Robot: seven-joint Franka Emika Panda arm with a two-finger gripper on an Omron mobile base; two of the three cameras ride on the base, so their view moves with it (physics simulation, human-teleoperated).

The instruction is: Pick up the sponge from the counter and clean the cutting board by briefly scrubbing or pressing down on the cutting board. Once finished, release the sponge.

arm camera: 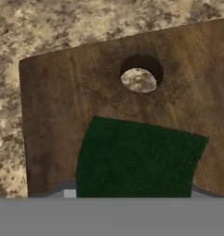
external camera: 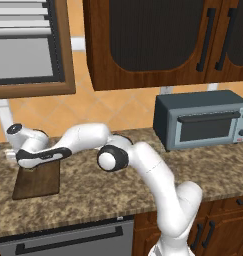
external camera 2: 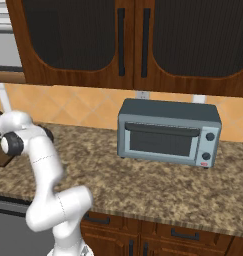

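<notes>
counter (external camera: 93, 190) | cutting board (arm camera: 76, 92) | sponge (arm camera: 136, 159) betw jaws, over board | grip: can't tell

Dark wooden wall cupboards (external camera 2: 128, 42) overhead, with dark panel doors and black bar handles (external camera 2: 121, 42). Below these, a tiled wall (external camera: 113, 107) in orange and tan, laid diagonally. On the right, a grey-blue toaster oven (external camera 2: 168, 131) with a glass door, two knobs and a small red mark at its corner. At far left, a wood-framed window (external camera: 30, 47) with pale blinds. Underneath, brown drawers (external camera 2: 188, 235) with dark pulls, beside a grey appliance front (external camera: 68, 240) with a black handle.
</notes>
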